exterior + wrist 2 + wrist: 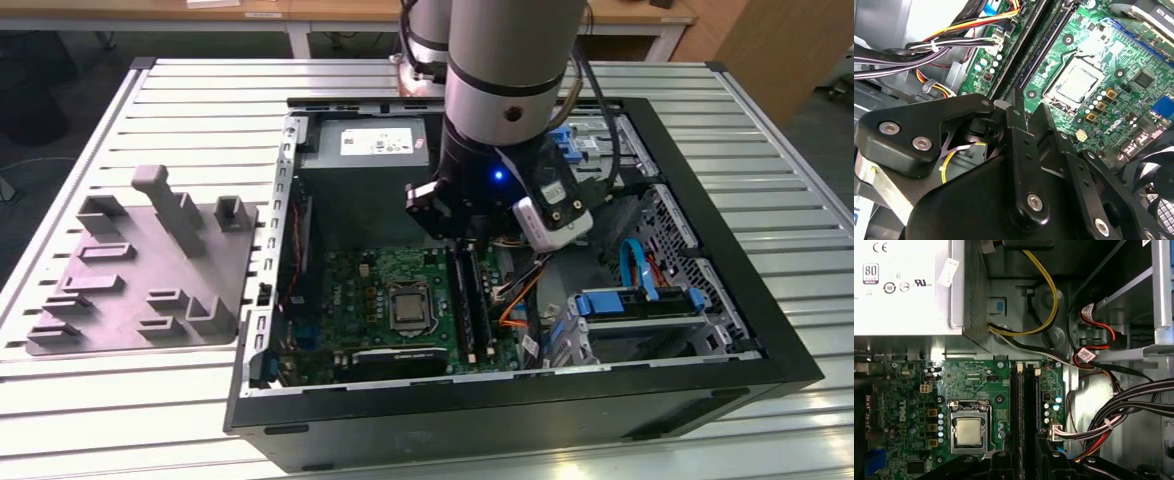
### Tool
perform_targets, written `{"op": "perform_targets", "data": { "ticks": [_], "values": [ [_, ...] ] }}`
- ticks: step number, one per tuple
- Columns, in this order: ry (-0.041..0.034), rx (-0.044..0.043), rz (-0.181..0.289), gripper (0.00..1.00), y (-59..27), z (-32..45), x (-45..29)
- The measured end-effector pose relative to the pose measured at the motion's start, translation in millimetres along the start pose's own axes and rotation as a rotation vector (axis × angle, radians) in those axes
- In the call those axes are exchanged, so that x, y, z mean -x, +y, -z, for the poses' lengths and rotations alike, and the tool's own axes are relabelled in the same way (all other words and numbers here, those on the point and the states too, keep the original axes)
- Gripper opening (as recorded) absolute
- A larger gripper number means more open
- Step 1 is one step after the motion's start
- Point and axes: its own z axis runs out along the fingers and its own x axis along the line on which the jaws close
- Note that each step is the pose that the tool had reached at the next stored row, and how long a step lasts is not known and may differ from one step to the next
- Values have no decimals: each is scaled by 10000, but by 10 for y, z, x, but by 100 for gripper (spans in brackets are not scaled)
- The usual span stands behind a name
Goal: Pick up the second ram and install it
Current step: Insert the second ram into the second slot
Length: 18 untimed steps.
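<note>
Currently the hand (461, 238) is lowered into the open case (534, 412) on the bench (107, 420), right over the ram slots (467, 300) on the motherboard (360, 275). It is part open; whether a ram is held cannot be told. In the exterior view the CPU socket (407, 308) is seen just at 9 o'clock of the slots. A grey tray (134, 280) is laid at 9 o'clock of the case.

The claw (1023, 465), cut off by the first wrist view's edge, covers the slots (1022, 400) beneath it; whether it grips a ram cannot be told.
</note>
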Motion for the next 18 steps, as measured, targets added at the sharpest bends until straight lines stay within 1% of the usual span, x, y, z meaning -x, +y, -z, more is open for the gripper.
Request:
{"op": "perform_targets", "data": {
  "ticks": [5,9,15,18],
  "values": [
    [14,3,-2,31,-30,-47,-1],
    [17,2,-2,31,-34,-94,-2],
    [24,2,-2,31,-43,-174,-3],
    [27,2,-3,31,-48,-225,-4]
  ]
}}
